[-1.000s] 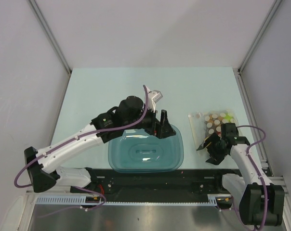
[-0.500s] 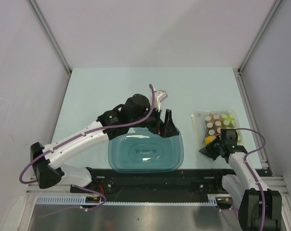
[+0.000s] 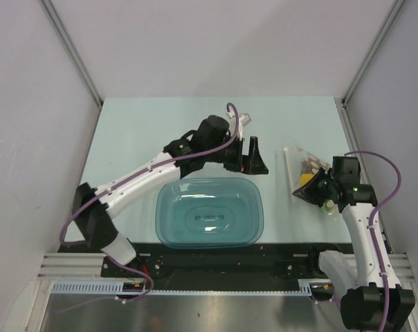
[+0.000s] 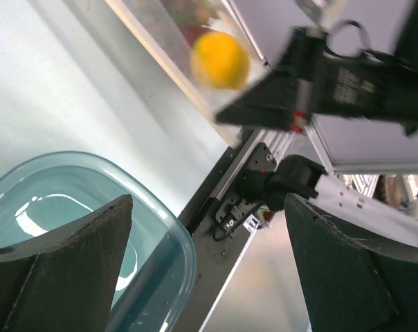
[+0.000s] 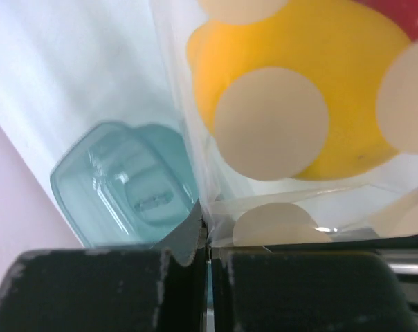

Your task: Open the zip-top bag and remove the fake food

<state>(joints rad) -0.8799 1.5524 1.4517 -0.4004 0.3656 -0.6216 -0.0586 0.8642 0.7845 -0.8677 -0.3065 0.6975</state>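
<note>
The zip-top bag (image 3: 300, 162), clear with white dots, hangs lifted at the right of the table, and my right gripper (image 3: 310, 191) is shut on its lower edge. In the right wrist view the fingertips (image 5: 188, 242) pinch the bag's plastic (image 5: 230, 207); fake food shows inside, a yellow fruit (image 5: 347, 117) and a red piece (image 5: 411, 10). My left gripper (image 3: 254, 163) stands open just left of the bag, beyond the tub, with nothing between its fingers. The left wrist view shows the bag (image 4: 169, 43) with the yellow fruit (image 4: 220, 60) ahead, and the right gripper (image 4: 264, 111) beneath it.
A teal translucent tub (image 3: 210, 213) sits at the near middle of the table, between the two arm bases. The left wrist view shows its rim (image 4: 169, 228) under the left finger. The table's metal frame (image 3: 367, 173) runs close along the right side of the bag.
My right gripper has shut on the bag's edge and raised it off the table. The left arm has swung farther back and right, toward the bag, still open.
</note>
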